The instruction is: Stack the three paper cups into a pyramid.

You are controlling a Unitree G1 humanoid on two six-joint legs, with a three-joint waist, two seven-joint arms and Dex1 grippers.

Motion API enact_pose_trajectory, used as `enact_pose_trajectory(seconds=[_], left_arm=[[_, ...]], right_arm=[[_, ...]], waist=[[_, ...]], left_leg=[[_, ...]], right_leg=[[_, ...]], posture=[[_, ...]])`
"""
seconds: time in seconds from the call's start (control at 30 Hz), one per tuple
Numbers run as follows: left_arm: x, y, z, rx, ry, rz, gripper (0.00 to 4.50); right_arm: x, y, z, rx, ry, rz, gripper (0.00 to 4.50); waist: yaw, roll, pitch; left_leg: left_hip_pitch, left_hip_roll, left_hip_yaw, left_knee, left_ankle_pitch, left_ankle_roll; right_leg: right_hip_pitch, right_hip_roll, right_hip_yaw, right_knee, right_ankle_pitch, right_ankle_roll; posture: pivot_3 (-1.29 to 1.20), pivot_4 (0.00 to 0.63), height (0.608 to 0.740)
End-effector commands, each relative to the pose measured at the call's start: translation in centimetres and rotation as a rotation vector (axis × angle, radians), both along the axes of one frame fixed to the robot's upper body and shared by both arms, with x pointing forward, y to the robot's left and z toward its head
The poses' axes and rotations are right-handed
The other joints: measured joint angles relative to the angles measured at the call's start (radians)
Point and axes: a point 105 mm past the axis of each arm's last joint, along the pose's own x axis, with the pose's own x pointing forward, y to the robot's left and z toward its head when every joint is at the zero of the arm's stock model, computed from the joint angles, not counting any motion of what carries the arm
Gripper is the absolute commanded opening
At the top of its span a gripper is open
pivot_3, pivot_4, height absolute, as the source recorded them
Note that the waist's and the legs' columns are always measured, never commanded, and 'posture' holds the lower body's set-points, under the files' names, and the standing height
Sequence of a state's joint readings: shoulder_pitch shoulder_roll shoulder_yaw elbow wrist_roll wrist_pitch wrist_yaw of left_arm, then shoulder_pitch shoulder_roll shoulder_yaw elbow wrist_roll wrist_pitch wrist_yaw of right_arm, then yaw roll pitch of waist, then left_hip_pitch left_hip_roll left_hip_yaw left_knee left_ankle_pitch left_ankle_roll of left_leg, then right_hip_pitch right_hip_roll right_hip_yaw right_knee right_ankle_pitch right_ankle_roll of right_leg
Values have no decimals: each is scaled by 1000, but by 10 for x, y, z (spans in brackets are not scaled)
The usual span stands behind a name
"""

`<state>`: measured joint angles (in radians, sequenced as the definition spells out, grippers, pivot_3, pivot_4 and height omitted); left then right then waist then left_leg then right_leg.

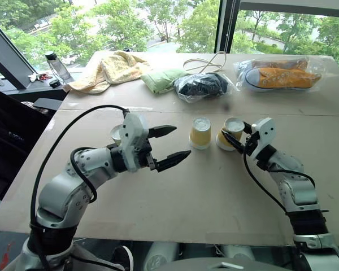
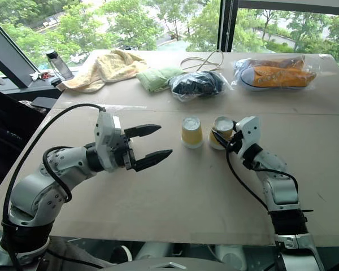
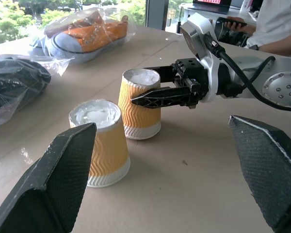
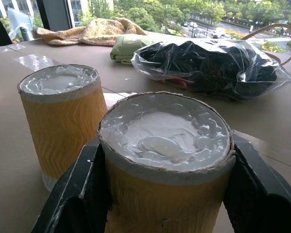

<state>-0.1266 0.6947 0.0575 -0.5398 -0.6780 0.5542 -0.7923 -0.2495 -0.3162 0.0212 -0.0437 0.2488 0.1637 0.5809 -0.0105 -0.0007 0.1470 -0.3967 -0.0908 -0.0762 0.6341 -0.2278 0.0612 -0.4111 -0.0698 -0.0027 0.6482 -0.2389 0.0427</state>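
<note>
Figure: two-arm cup stacking, seen across the bench [image 1: 214, 214] from the robot's side.

Nearest, at about 8 o'clock, the left end effector [image 1: 168, 145] hangs with its fingers spread wide and empty, aimed toward the cups, presumably waiting its turn. At 4 o'clock the right end effector [image 1: 233, 137] is clamped on the right-hand cup [image 1: 230, 132], one finger on each side of its yellow wall; the cup sits upside down, white base up, its rim seemingly on the bench. Just beside it, toward 9 o'clock, stands the middle cup [image 1: 200, 132], also inverted, so the pair probably forms the pyramid's base. The third cup [image 1: 116, 134] peeps out behind the left wrist.

Farther off, near 12 o'clock, lie a black bagged bundle [image 1: 202, 86], a green cloth [image 1: 161, 79] and bagged orange sneakers [image 1: 282, 75].

The left wrist view shows the grip side-on, plus a seated person [image 3: 274, 22] beyond; the right wrist view shows both white bases close up.
</note>
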Motion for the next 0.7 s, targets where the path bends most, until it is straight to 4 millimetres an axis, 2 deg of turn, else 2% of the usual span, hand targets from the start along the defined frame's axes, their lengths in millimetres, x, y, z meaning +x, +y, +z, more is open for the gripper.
enact_pose_trajectory(seconds=[0.03, 0.13, 0.37, 0.57, 0.63, 0.67, 0.7], left_arm=[[-4, 1, 10, 3, -73, -4, 4500], [-4, 1, 10, 0, -76, 3, 4500], [-3, 1, 12, 1, -83, 9, 4500], [-2, 0, 12, 8, -90, 8, 4500], [-2, 0, 12, 8, -90, 7, 4500], [-2, -1, 12, 7, -90, 7, 4500], [-2, -1, 12, 6, -89, 8, 4500]], right_arm=[[-3, 7, 5, -29, -24, 43, 2325], [-3, 9, 0, -44, -7, 46, 2325], [6, 15, 2, -37, -8, 33, 2325], [5, 24, 1, -32, 11, 72, 2325], [4, 25, 0, -32, 17, 76, 3366], [4, 25, 0, -30, 24, 82, 3669], [3, 27, 0, -29, 27, 96, 4179]], waist=[[4, 0, 0], [5, 0, 0], [-3, 0, 0], [-2, 0, 0], [-2, 0, 0], [-2, 0, 0], [-1, 0, 0]], left_leg=[[0, 0, 0, 0, 0, 0], [0, 0, 0, 0, 0, 0], [0, 0, 0, 0, 0, 0], [1, 0, 0, 0, 0, 0], [1, 0, 0, 0, 0, 0], [1, 0, 0, 0, 0, 0], [1, 0, 0, 0, 0, 0]], right_leg=[[0, 0, 0, 0, 0, 0], [0, 0, 0, 0, 0, 0], [0, 0, 0, 0, 0, 0], [0, 0, 0, 1, 0, 0], [0, 0, 0, 1, 0, 0], [0, 0, 0, 1, 0, 0], [0, 0, 0, 1, 0, 0]], posture=[[0, 150, 740], [0, 150, 740], [0, 150, 740], [0, 150, 740], [0, 150, 740], [0, 150, 740], [0, 150, 740]])
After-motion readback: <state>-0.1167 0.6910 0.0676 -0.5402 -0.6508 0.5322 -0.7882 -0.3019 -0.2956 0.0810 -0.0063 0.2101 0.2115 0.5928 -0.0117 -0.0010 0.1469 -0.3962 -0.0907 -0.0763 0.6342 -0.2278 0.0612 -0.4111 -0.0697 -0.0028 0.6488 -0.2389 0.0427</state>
